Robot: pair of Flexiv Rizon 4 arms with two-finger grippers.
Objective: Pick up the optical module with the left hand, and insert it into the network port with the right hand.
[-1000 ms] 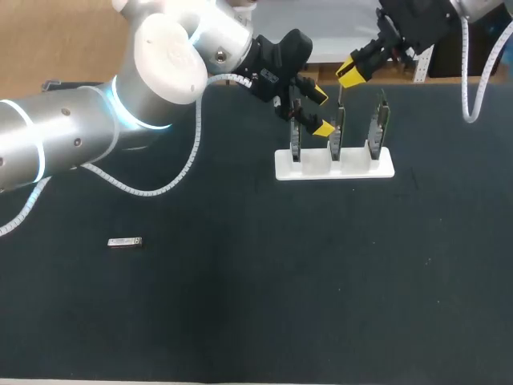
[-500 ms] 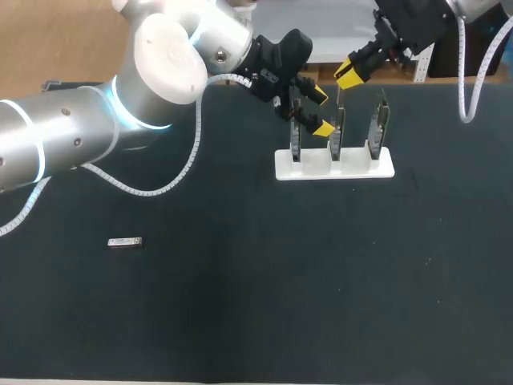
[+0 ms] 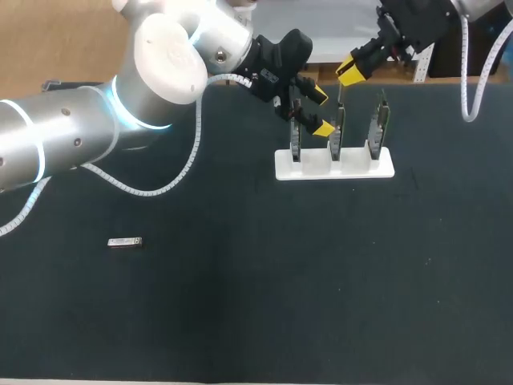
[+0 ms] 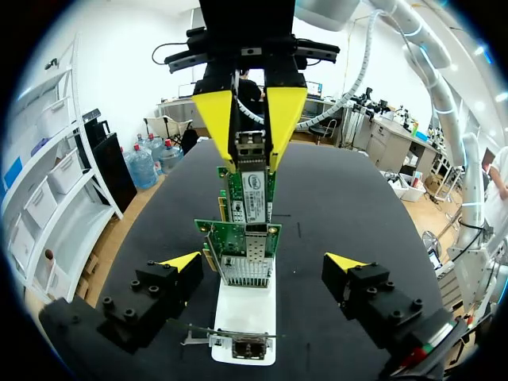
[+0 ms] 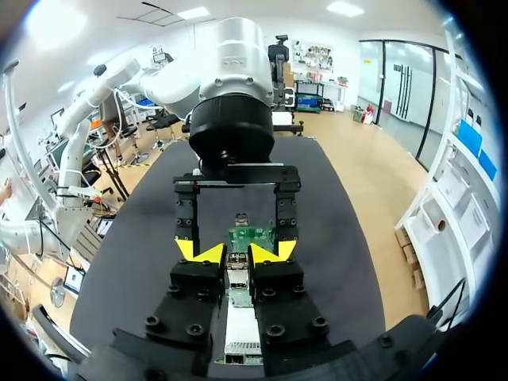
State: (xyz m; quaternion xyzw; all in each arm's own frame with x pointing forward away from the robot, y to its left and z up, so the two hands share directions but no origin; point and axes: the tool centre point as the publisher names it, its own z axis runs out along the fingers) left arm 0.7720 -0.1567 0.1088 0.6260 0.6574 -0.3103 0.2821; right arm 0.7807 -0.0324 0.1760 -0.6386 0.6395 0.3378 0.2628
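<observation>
Judging by its look, the optical module (image 4: 250, 145) is a small metal-cased part: light, stiff, and smooth enough to slip between hard fingers, and its connector end probably does not tolerate side force. I think the best hold is on the 2 long flat sides, toward the back, so that the front end is free to go in. As far as I can see, it is held in this way now: the right claw (image 5: 236, 254) is closed on it, 1 yellow finger on each side, and it hangs just above the network cards (image 3: 337, 128), not yet inserted. The left claw (image 3: 321, 111) is open and empty, its fingers well apart, near the left and middle cards. Counting, I see 2 modules: the 1 in the right claw and the other module (image 3: 126, 241), which lies flat on the bench (image 3: 240, 305), well apart from the cards. There are also 3 network cards standing upright in 1 white holder (image 3: 334, 164), and 2 claws. The cards are thin and seem only to stand in slots, so a hard push may tilt them.
</observation>
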